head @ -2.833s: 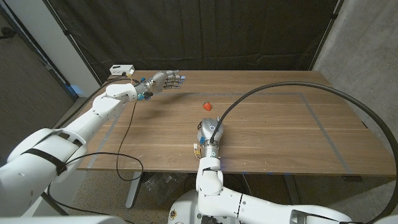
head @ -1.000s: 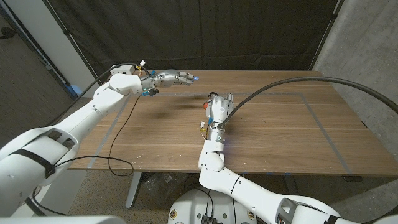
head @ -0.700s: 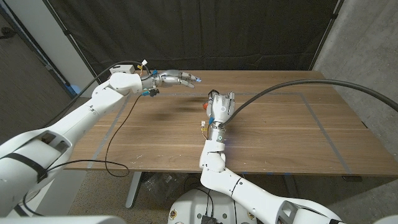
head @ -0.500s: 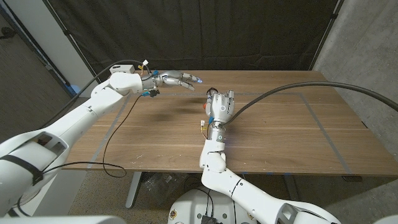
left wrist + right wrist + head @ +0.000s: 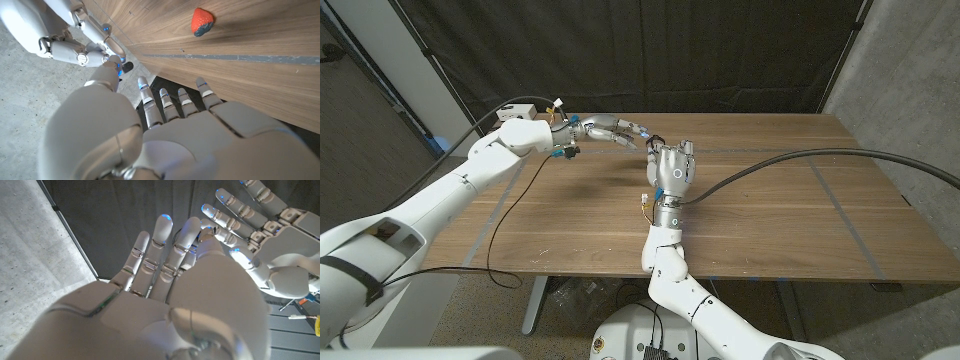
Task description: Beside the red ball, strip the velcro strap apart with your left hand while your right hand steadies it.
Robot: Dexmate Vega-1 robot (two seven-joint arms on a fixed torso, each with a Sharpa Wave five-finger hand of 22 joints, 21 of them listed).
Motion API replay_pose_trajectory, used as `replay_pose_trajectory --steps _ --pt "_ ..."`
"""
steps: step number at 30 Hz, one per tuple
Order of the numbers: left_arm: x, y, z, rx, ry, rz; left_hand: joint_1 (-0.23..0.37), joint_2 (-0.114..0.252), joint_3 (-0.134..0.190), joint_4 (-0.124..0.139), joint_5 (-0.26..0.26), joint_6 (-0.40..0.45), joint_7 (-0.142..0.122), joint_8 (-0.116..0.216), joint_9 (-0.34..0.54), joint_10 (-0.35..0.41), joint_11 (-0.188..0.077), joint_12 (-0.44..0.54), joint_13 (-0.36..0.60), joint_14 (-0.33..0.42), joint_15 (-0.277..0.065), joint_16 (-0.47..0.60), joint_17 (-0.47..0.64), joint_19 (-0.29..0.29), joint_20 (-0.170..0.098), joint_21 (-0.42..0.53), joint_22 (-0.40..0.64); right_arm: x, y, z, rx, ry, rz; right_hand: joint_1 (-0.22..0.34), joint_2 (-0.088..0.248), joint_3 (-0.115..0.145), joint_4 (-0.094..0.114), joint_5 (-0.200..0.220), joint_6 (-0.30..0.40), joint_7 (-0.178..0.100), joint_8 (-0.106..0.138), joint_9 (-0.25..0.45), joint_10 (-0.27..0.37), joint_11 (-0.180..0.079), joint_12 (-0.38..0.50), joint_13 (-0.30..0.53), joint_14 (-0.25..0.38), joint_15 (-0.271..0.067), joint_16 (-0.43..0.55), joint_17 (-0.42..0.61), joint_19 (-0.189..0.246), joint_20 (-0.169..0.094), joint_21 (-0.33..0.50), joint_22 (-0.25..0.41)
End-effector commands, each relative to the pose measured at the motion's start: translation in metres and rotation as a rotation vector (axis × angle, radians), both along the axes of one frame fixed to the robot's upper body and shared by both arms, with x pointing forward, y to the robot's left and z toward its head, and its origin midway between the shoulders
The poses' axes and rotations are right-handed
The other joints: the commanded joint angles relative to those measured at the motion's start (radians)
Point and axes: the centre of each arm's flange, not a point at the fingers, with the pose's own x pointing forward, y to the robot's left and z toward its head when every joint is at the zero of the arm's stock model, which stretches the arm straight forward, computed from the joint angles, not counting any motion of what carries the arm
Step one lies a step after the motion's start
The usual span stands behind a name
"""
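Zero peeling done afaict. Can make out the dark velcro strap at the right hand's fingertips. Spotted the red ball (image 5: 202, 22) lying on the table (image 5: 770, 200), dark bit on one end. Right hand (image 5: 672, 166) up off the wood around mid-table, fingers nearly closed, strap held in them. Left hand (image 5: 615, 131) reaching in from the far left, fingers stretched out, empty, tips close to the right hand. Left to do imo: grab the strap's free end w/ left, keep it pinned w/ right, rip w/ left.
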Motion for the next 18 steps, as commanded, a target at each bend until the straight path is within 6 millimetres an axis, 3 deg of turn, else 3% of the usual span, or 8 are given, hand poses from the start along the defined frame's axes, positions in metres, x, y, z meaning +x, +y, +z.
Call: replay_pose_trajectory --steps 1,12,18 --pt "-0.001 -0.017 -0.002 -0.008 -0.033 -0.013 0.017 -0.005 -0.004 0.004 0.005 0.022 -0.001 0.012 0.001 0.011 -0.002 0.006 0.004 0.011 -0.002 0.008 0.003 0.011 0.006 0.005 0.003 -0.006 0.004 0.001 -0.025 -0.038 0.032 0.002 0.009 -0.009 -0.001 0.002 0.022 -0.011 -0.004 0.006 0.009 0.004 -0.003 0.007 0.008 -0.086 0.007 0.003 -0.006 -0.06 0.015 -0.001" --pt "-0.007 -0.035 0.002 0.084 -0.063 -0.035 0.066 -0.021 -0.007 -0.01 0.008 0.035 -0.003 0.014 -0.001 -0.004 -0.008 -0.001 0.006 -0.003 -0.008 -0.001 0.0 0.025 -0.006 0.01 0.002 -0.003 0.005 0.005 -0.038 -0.039 0.037 0.004 0.01 -0.017 -0.001 0.004 0.028 -0.01 -0.014 0.007 0.014 0.003 -0.008 0.011 0.008 -0.086 0.009 0.007 -0.014 -0.059 0.039 -0.006" --pt "-0.004 -0.035 0.004 0.064 -0.054 -0.032 0.072 -0.011 -0.008 -0.001 0.009 0.047 -0.002 0.017 -0.001 0.001 -0.009 0.001 0.007 -0.01 -0.009 -0.001 0.002 0.026 -0.009 0.01 0.002 -0.004 0.005 0.005 -0.052 -0.053 0.046 0.005 0.011 -0.021 0.0 0.004 0.03 -0.01 -0.018 0.008 0.016 0.003 -0.01 0.014 0.01 -0.086 0.011 0.009 -0.018 -0.061 0.05 -0.009"
